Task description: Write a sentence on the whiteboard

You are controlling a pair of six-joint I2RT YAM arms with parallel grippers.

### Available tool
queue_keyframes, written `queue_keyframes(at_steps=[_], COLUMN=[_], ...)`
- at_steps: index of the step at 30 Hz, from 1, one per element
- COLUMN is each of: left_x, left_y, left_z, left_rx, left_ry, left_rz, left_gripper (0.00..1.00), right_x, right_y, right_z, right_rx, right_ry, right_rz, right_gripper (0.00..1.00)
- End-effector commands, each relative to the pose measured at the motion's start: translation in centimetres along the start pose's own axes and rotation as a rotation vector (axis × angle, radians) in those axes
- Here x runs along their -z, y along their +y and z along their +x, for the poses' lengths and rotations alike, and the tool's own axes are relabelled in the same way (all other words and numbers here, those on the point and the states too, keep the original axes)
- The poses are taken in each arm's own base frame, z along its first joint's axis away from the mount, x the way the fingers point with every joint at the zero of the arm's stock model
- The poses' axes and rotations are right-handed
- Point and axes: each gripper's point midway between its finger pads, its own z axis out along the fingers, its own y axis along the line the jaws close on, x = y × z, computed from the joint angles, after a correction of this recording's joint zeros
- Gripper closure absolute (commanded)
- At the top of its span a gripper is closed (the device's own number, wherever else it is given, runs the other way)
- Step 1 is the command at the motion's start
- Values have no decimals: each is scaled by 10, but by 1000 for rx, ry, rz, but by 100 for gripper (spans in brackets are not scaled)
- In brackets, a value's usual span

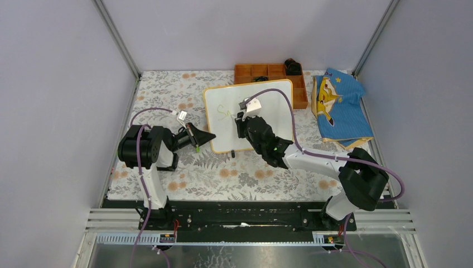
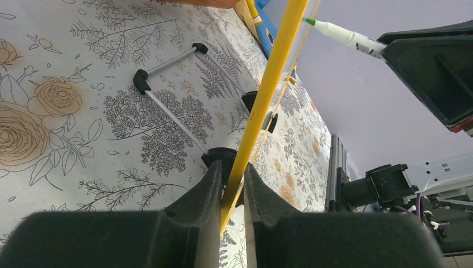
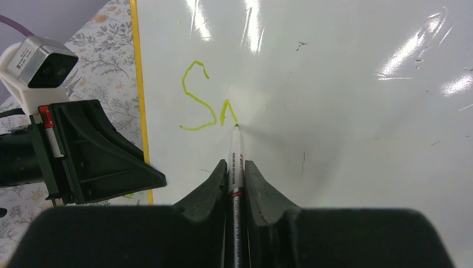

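The whiteboard [image 1: 268,106] lies in the middle of the table, tilted, with a thin orange-tan frame. My left gripper [image 1: 205,137] is shut on its left frame edge [image 2: 262,95], seen edge-on as a yellow strip in the left wrist view. My right gripper [image 1: 243,120] is over the board, shut on a white marker [image 3: 234,162] whose green tip touches the board surface [image 3: 334,111]. The sentence [image 3: 206,100] is only a yellow-green "S" and the first strokes of a second letter. It shows faintly in the top view [image 1: 224,111].
An orange compartment tray [image 1: 301,89] stands behind the board at the back. A blue cloth with a yellow print [image 1: 337,109] lies at the right. The board's wire stand with black feet [image 2: 167,106] rests on the floral tablecloth [image 1: 167,89]. The left gripper's body [image 3: 83,151] sits beside the board's left edge.
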Motion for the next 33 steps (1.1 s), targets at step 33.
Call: queue_keyframes(at_steps=[33], left_x=[0], left_y=[14], left_z=[-1], left_rx=[-5], left_ry=[-38], left_rz=[-58], left_gripper=[100], right_x=[-13], right_y=[-17], right_z=[-35], right_rx=[-23], right_ry=[-67], right_rz=[72], right_gripper=[100])
